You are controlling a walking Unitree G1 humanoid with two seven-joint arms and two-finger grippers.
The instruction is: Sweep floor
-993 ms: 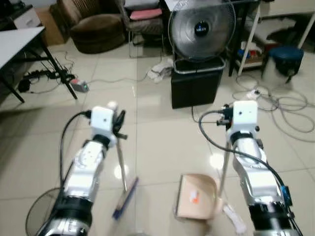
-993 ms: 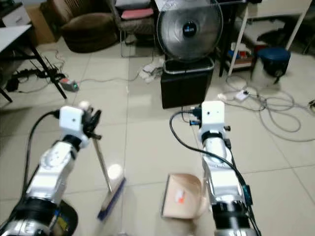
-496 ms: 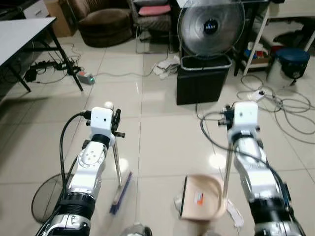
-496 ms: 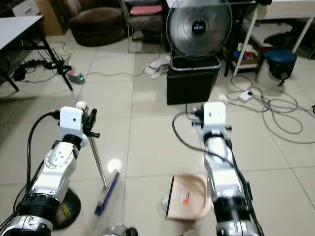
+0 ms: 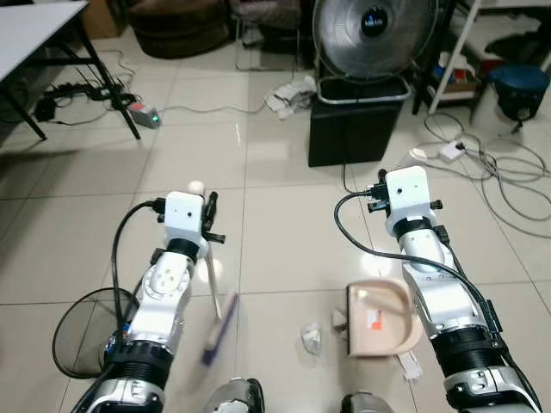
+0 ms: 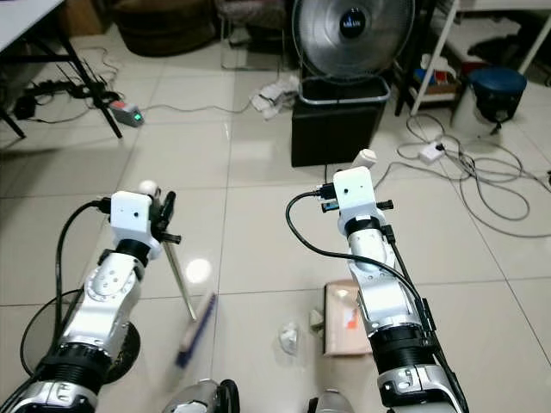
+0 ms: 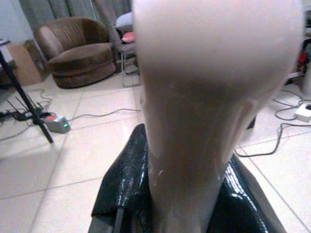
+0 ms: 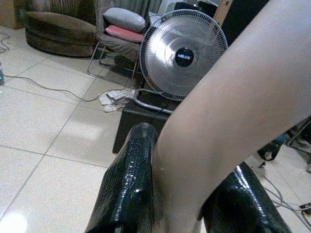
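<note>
You are looking down two silver, ribbed arms, each ending in a white boxy wrist block. A black cable loops from each block back along its arm. The left gripper and right gripper have glossy black fingers. Near the frame's bottom, blurred grey-and-black shapes may be your feet.

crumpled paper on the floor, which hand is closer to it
Right. The crumpled paper lies just beside the dustpan that the right hand holds; the left hand, gripping the broom, is farther off.
</note>
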